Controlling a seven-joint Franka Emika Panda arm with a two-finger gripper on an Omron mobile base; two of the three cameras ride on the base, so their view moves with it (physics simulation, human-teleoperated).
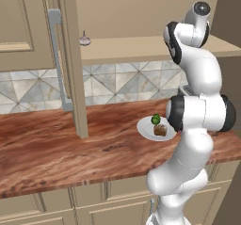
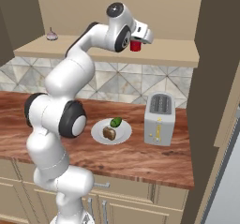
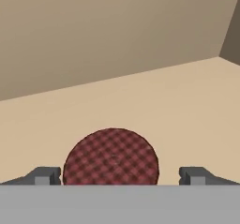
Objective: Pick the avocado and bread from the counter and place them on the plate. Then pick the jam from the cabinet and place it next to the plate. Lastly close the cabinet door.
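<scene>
In the right base view the white arm reaches up into the open beige wall cabinet, and its two-finger gripper sits at upper centre of the frame, directly over the small red cylindrical jam jar standing on the plain beige shelf. The hand view looks down on the jar's dark red checkered lid at bottom centre, with the two dark fingertips spread wide apart, one on each side of the lid and clear of it; the jaws are parted and grip nothing.

Lower in the right base view, the round flat white plate lies on the long reddish-brown wood-grain counter, carrying the small dark-green avocado and the brown chunk of bread just beside each other. A grey boxy toaster stands just right of the plate.

In the left base view the tall beige cabinet door stands open, edge-on at left of centre, its grey bar handle alongside. A pale purplish garlic bulb rests on the shelf at upper left.
</scene>
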